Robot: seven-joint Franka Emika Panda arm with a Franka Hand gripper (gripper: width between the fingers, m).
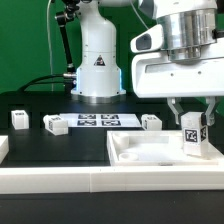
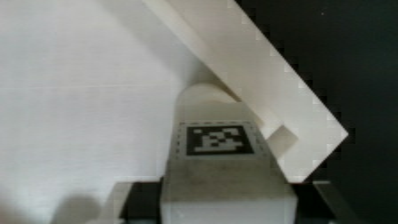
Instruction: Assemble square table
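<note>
The square table top (image 1: 150, 152) is a large white slab with a raised rim, lying at the exterior view's right front. My gripper (image 1: 193, 118) is shut on a white tagged leg (image 1: 193, 137) and holds it upright over the slab's right part. In the wrist view the leg (image 2: 217, 150) sits between my dark fingers (image 2: 143, 200), with the slab's surface (image 2: 89, 90) and its raised rim (image 2: 249, 60) under it. I cannot tell whether the leg touches the slab. Three more legs (image 1: 19, 120) (image 1: 54, 125) (image 1: 151, 122) lie on the black table behind the slab.
The marker board (image 1: 98, 122) lies flat in front of the arm's white base (image 1: 98, 70). A long white low border wall (image 1: 90, 178) runs along the front edge. Black cables hang at the back left.
</note>
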